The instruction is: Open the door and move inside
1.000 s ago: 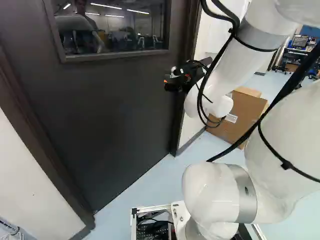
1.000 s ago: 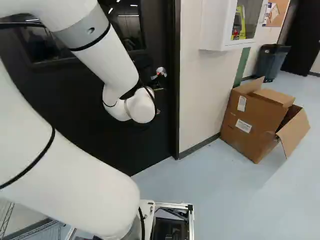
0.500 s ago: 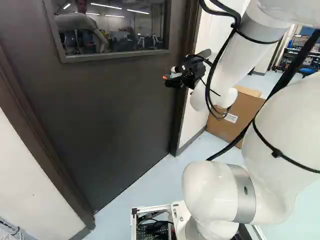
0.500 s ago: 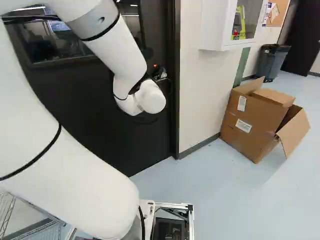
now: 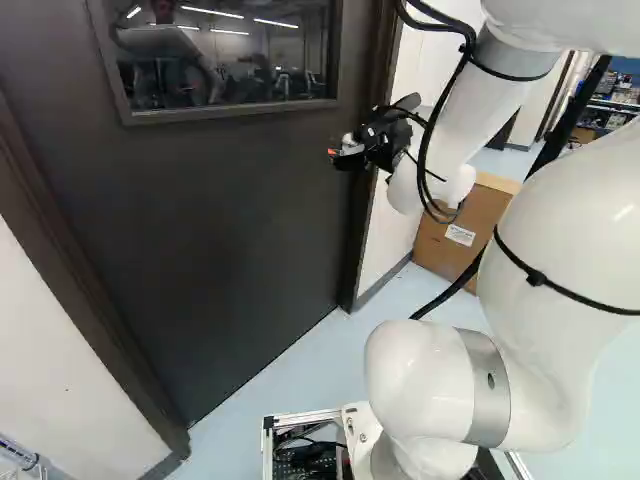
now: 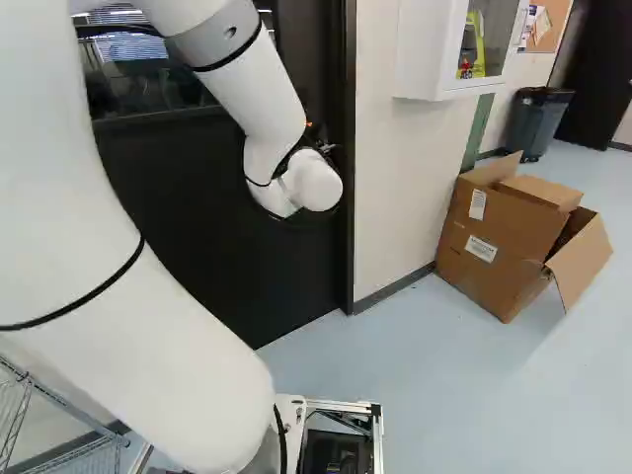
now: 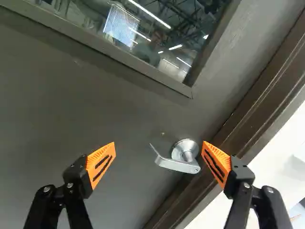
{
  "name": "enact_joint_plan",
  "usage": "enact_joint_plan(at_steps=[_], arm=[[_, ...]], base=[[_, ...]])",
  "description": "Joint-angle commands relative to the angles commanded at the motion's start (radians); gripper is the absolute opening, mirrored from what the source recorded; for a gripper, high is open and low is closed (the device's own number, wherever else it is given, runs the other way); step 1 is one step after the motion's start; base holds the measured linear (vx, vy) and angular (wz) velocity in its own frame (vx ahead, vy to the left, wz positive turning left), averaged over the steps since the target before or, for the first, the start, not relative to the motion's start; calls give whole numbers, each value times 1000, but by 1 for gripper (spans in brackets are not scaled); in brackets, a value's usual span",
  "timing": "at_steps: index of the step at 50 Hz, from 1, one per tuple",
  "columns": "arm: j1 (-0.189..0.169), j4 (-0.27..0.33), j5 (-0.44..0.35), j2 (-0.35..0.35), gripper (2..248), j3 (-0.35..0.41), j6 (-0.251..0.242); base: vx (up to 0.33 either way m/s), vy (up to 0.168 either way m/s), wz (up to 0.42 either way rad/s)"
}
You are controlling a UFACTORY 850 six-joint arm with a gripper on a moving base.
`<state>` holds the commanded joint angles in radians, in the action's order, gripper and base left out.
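Door (image 5: 225, 235): still shut, with gripper (image 7: 158, 144) brought up by its lever handle (image 7: 176, 165)

Filled the left base view from about eight o'clock to twelve, closed within its door frame (image 5: 358, 245), just as a second ago. Saw the gripper, at one o'clock there, shifted slightly toward one. Found the cardboard box (image 6: 504, 237) at three o'clock in both base views, not shifted, and the moving base (image 5: 300, 415) likewise. In the right base view, saw the wrist end of the white arm (image 6: 316, 183) carried toward two o'clock, to about twelve.

Stood wide apart at the fingers, holding nothing, with orange pads (image 7: 97, 164) either side of the lever handle, nearer on the door frame side. Likely meant lining up, with opening to come. Probably called for centring, easing forward, then turning the lever handle; risked snagging a pad on it if advanced off-centre.
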<state>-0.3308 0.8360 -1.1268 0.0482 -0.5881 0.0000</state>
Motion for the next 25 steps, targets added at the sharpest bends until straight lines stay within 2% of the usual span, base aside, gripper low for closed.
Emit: enact_joint_plan(at_steps=[25], arm=[[17,0,-9,-99,247,-65,0]], base=[[0,0,0]])
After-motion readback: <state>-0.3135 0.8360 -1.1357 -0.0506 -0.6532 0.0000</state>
